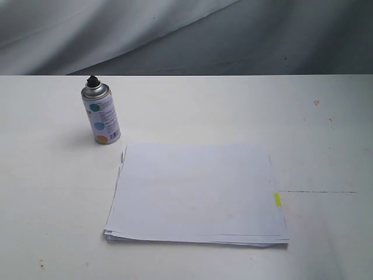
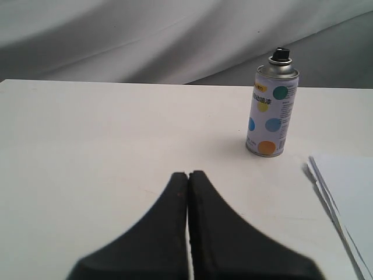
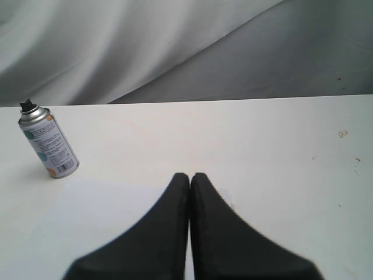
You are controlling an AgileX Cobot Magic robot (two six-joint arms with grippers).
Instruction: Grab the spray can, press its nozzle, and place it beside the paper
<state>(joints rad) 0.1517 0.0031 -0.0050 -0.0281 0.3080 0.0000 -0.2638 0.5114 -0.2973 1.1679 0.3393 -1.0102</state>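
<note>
Silver-topped spray can [image 2: 272, 111] carries seemingly illegible print [image 2: 287, 108].

We see a white table [image 1: 52, 192], marked with a few small brown specks [image 1: 316, 102]. Two things rest on it. The spray can [image 1: 101, 114] stands upright ahead of our left gripper [image 2: 187, 174], well apart from it. The paper [image 1: 198, 192] lies flat near the can, a corner alongside that gripper. Ahead of our right gripper [image 3: 190, 175] is bare tabletop, with the can far off towards the left arm's side.
</note>
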